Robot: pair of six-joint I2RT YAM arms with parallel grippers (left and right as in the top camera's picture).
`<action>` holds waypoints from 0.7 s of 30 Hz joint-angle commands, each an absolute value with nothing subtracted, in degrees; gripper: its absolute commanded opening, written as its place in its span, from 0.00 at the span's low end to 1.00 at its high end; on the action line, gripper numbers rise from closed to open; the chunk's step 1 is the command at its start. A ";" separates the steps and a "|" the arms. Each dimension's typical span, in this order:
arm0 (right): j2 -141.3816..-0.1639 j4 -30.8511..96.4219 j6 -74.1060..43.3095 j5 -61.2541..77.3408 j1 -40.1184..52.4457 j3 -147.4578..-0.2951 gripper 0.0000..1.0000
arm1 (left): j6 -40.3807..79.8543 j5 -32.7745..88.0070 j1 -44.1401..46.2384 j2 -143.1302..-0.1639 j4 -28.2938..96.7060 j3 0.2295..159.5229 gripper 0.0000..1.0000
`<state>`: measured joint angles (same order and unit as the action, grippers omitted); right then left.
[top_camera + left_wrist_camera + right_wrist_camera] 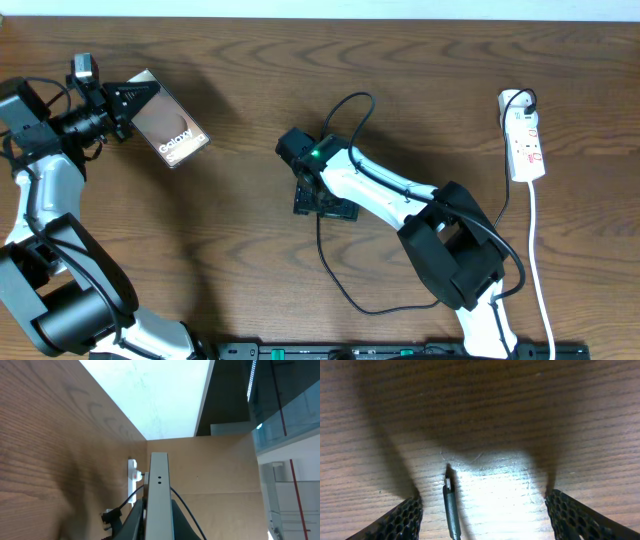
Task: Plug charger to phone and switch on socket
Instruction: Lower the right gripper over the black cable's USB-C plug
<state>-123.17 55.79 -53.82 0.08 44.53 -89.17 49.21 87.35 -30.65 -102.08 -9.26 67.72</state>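
The phone (172,132), brown-grey with white "Galaxy" lettering, is held at the far left by my left gripper (136,100), which is shut on its end. In the left wrist view the phone (159,480) shows edge-on between the fingers (158,512). My right gripper (322,198) is at mid-table, pointing down and open. In the right wrist view the charger's plug tip (449,494) lies on the wood between the open fingers (485,515), nearer the left one. The charger cable (335,280) loops across the table. The white socket (525,135) lies at the far right.
The socket's white cord (540,280) runs toward the front edge on the right. A black plug (520,100) sits in the socket's far end. The socket also shows small in the left wrist view (133,471). The table (240,230) is dark wood.
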 commanded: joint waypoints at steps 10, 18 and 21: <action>-124.97 55.92 -54.63 0.12 44.95 -88.77 0.73 | 48.66 89.97 -30.72 -100.73 -9.54 67.70 0.07; -125.05 55.92 -54.63 0.14 44.95 -88.77 0.56 | 48.66 90.00 -30.74 -100.73 -9.54 67.70 0.08; -125.05 55.92 -54.63 0.12 44.95 -88.77 0.52 | 48.66 90.00 -30.74 -100.73 -9.54 67.70 0.07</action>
